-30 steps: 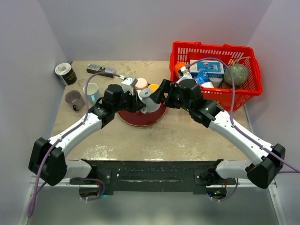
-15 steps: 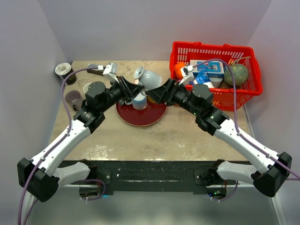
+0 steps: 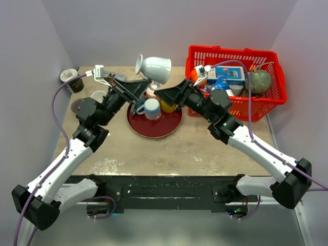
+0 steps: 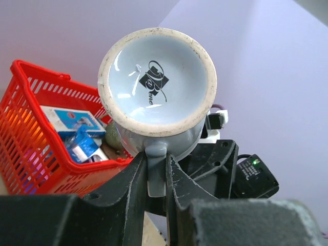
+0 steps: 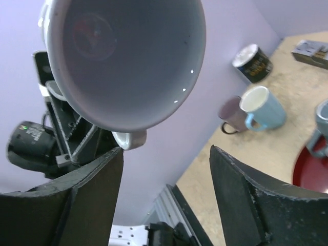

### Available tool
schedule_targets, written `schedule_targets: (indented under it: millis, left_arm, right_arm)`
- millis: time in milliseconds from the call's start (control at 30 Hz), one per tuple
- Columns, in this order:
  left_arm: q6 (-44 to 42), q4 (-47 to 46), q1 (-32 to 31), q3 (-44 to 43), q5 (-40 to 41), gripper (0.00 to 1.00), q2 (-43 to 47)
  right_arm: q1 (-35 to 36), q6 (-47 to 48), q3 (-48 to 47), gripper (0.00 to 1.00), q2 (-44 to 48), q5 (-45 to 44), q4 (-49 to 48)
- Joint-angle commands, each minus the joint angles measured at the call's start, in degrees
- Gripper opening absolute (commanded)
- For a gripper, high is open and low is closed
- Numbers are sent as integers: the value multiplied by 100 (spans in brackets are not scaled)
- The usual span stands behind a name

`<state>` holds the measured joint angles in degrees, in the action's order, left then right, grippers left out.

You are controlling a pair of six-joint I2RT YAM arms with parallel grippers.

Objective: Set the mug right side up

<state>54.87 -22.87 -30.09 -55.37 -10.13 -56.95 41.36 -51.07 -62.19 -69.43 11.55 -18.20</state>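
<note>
Beige table: dark red round plate sits mid-table with a grey-blue mug upright on it. An orange-yellow item at the plate's 1 o'clock edge is half hidden by the right arm.
At 10 o'clock from the plate are a light blue mug and a mauve mug, just beside each other, the mauve one partly under the left arm. A black tin with a white top sits further out at 10.
Red plastic basket at 2 o'clock holds blue cartons and a green melon.

Left gripper: clenched on the handle of the white ceramic mug, handle pointing down between the fingers.
Right gripper: jaws apart, holding nothing. It points at the mug's mouth from 4 o'clock, and no contact is visible.

The mug is in the air over the plate's 12 o'clock edge, on its side. The base faces the left wrist camera and has a dark printed logo and a scuffed unglazed foot ring. The mouth faces the right gripper, and the inside is plain white.
</note>
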Motion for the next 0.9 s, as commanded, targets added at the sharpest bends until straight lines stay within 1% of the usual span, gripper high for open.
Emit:
schedule_targets:
  millis: [0, 67, 200, 233, 333, 367, 433, 467, 567, 600, 700, 733, 767, 800, 833, 867]
  left_arm:
    - [471, -1430, 12, 149, 222, 0, 237]
    - [577, -1658, 12, 290, 283, 0, 263]
    - [612, -1773, 12, 352, 240, 0, 254]
    - [621, -1791, 12, 369, 257, 0, 272]
    - [665, -1817, 12, 431, 318, 0, 298]
    - [700, -1869, 12, 492, 319, 0, 316]
    - [727, -1888, 12, 528, 336, 0, 316]
    - [718, -1887, 12, 545, 345, 0, 316]
    - [709, -1826, 12, 571, 328, 0, 325]
    - [700, -1800, 20, 572, 319, 0, 325]
    - [613, -1607, 12, 589, 301, 0, 360]
    - [499, -1397, 12, 572, 301, 0, 369]
    - [411, -1291, 12, 546, 301, 7, 403]
    - [323, -1142, 12, 528, 301, 26, 430]
    - [192, -845, 12, 519, 353, 37, 465]
    - [95, -746, 12, 536, 363, 48, 526]
  right_arm:
    - [21, -395, -293, 68, -185, 207, -1517]
    - [38, -483, -320, 66, -298, 268, -1721]
    - [65, -632, -469, 63, -466, 357, -2082]
    - [73, -658, -486, 61, -492, 339, -2118]
    - [108, -685, -592, 50, -598, 278, -2136]
    - [135, -685, -627, 39, -616, 269, -2127]
    - [161, -685, -706, 28, -695, 269, -2013]
    - [188, -694, -706, 21, -704, 269, -2021]
    - [214, -720, -698, 13, -730, 216, -2039]
    - [214, -720, -698, 1, -739, 172, -2030]
    - [240, -694, -707, 0, -721, 111, -1960]
    - [241, -694, -706, 0, -721, 58, -1960]
    - [241, -685, -715, 0, -730, 14, -1925]
    - [249, -676, -750, 0, -730, -21, -1777]
    - [249, -642, -785, 0, -747, -74, -1697]
    - [241, -598, -803, 0, -748, -118, -1618]
